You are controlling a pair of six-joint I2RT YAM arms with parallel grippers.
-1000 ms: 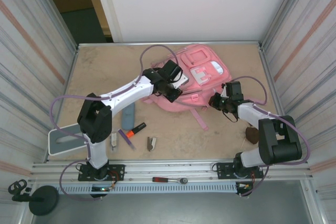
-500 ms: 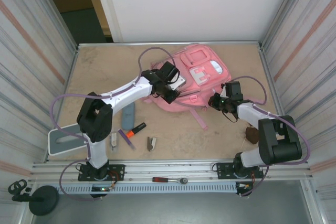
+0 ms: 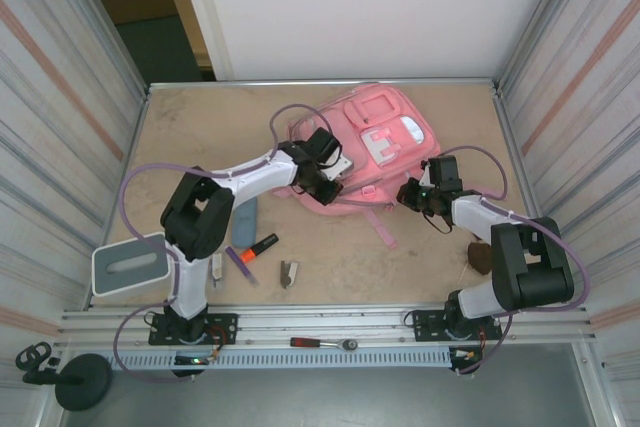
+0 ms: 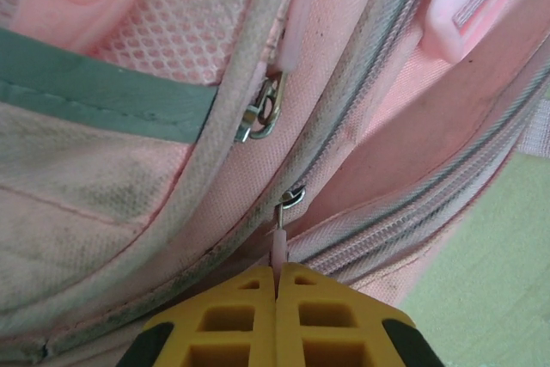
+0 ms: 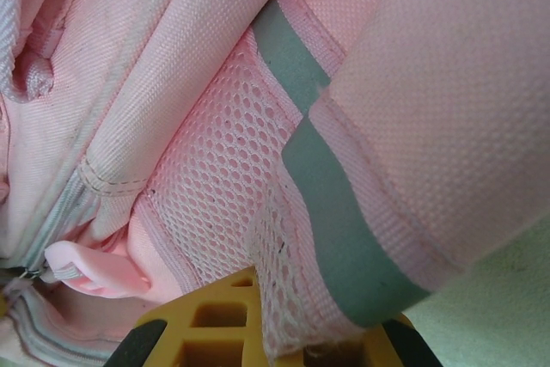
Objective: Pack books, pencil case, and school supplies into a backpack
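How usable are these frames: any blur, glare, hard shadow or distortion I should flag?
Top external: light is soft and even with no glare, shadows under the arms are faint, and the side walls splay outward from the wide lens. Left wrist: the zip pull and the backpack weave are sharp, and the left gripper is cropped by the bottom edge. Right wrist: the mesh is crisp, with no glare.

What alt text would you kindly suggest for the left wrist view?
Close-up: the left gripper is shut on the thin pink zipper pull of the pink backpack, whose grey zipper tracks run diagonally. A second metal slider sits just above, beside mesh fabric with a grey-green trim band.
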